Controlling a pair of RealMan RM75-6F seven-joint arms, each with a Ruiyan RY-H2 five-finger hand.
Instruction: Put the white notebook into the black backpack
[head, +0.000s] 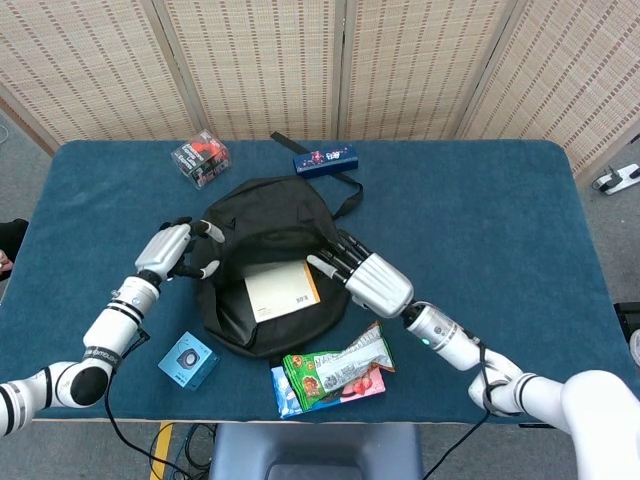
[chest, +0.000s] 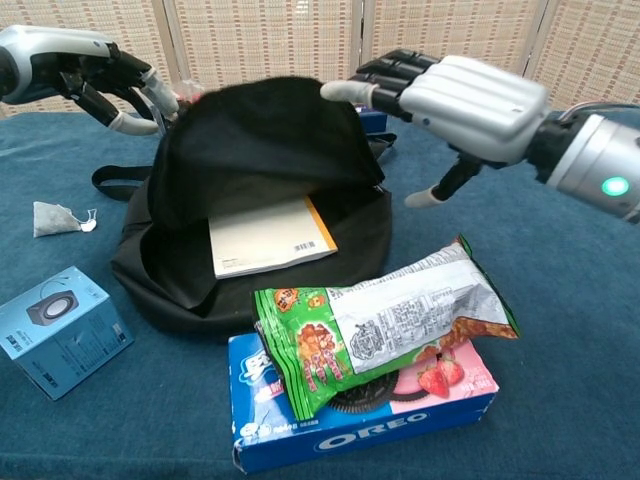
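Here the white notebook (chest: 268, 238) lay flat inside the open mouth of the black backpack (head: 268, 228), its barcoded cover facing up and its lower edge toward the front of the blue surface (head: 480, 230). The right hand (head: 373, 281) hovered just beside the bag's right edge with its fingers (chest: 385, 75) spread apart and holding nothing; in the chest view it hung above and to the right of the bag's raised flap. The left hand (head: 173, 251) sat at the bag's left side, fingers loosely apart and empty, close to the fabric though contact could not be made out. In front of the backpack, a green snack bag (chest: 385, 325) rested on top of a blue Oreo box (chest: 360, 415). A small light-blue box (head: 187, 361) stood near the front left corner, a tea bag (chest: 55, 218) lay to the left of the backpack, and a clear packet with red contents (head: 200, 157) and a dark blue box (head: 326, 159) sat behind it.
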